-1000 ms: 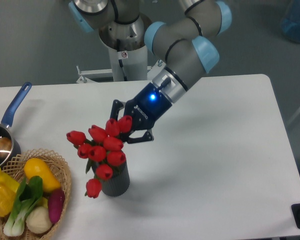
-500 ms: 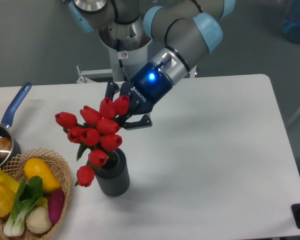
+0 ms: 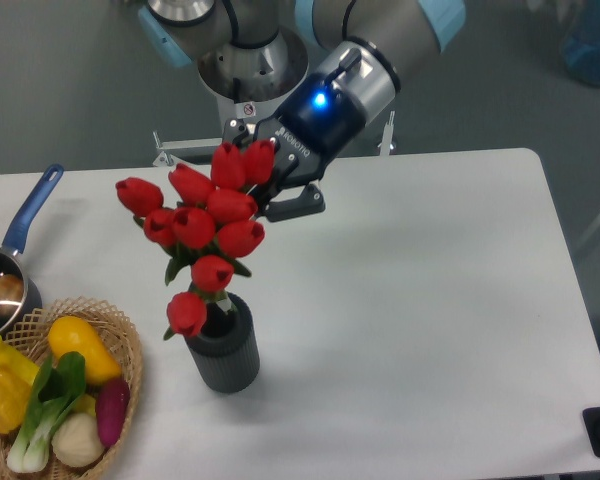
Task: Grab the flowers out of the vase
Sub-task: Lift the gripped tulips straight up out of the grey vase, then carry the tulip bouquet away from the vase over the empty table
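Observation:
The flowers (image 3: 206, 222), a bunch of red tulip buds on green stems, hang lifted above the vase (image 3: 223, 349), with the lowest buds just over its mouth. The vase is a short dark grey ribbed cylinder standing upright on the white table. My gripper (image 3: 263, 184) is shut on the upper right part of the bunch, its black fingers partly hidden behind the top buds. Whether the stem ends are still inside the vase mouth is hidden by the lowest buds.
A wicker basket (image 3: 128, 345) with yellow peppers, leafy greens and other vegetables sits at the front left. A blue-handled saucepan (image 3: 16, 250) stands at the left edge. The robot's base column (image 3: 242, 95) rises behind the table.
The gripper has risen and shifted slightly right with the flowers in it. The bunch has lifted higher over the vase, which has stayed in place.

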